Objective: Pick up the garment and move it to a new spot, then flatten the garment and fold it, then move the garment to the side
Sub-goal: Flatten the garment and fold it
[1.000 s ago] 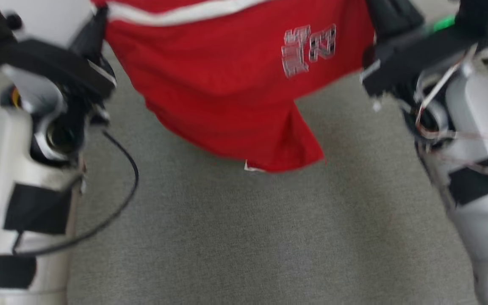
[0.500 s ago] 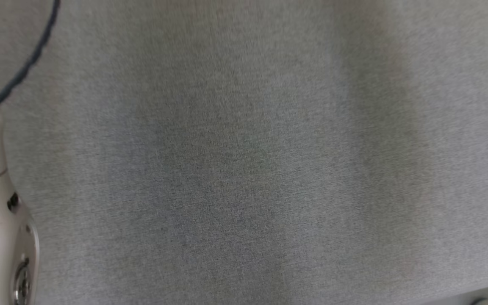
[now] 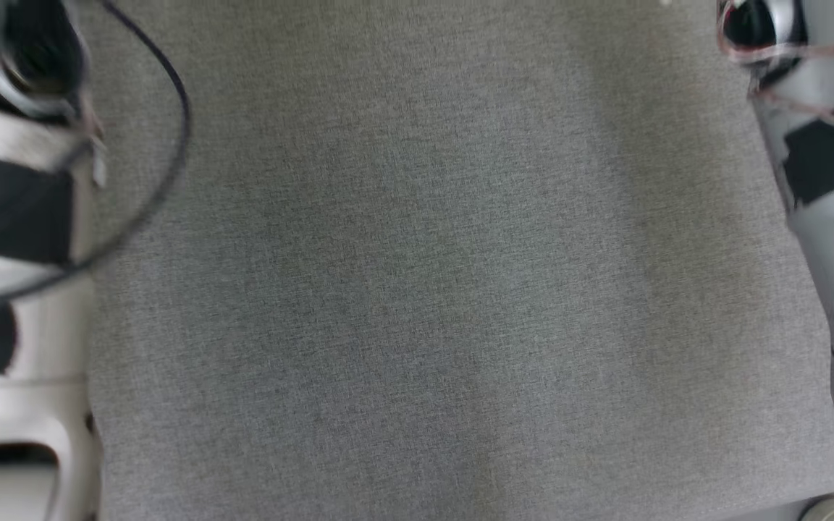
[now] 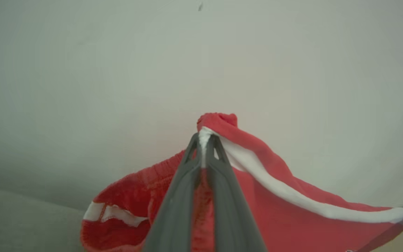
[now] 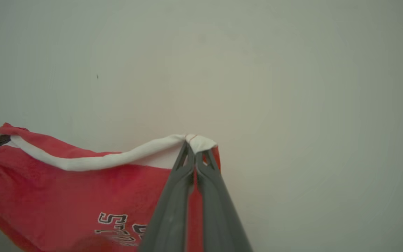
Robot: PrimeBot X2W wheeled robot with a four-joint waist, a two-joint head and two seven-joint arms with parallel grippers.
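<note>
Since a second ago the head camera has swung, so the framing changes in that view, but both hands have also moved lower. The left forearm [image 3: 19, 217] and its looping cable [image 3: 174, 145] now sit at one edge, bare grey tabletop [image 3: 417, 289] spreads across the middle, and the right forearm [image 3: 833, 188] sits at the other edge.

From its wrist camera, the left hand [image 4: 204, 138] is clenched on the garment [image 4: 278, 213], its two fingers pinched together over the white band [image 4: 257, 168] at one upper corner. The red cloth hangs in the air below that grip, against a pale wall [image 4: 117, 52], and the band runs off toward the other hand.

The right hand [image 5: 194, 150] is likewise clenched on the band's far corner. The cloth hangs beneath it, some lettering [image 5: 117, 227] showing on the front. Between the two grips the band sags a little, so the garment is held up by both corners, clear of the tabletop, but not pulled tight.

By my reading, the first step is in hand: the garment is picked up and is being carried to its new spot. Next, both hands need to come down together over the open tabletop. They should draw slightly apart to take out the sag, so the lower hem lands first and the cloth lays out flat. Only then should either hand let go.
</note>
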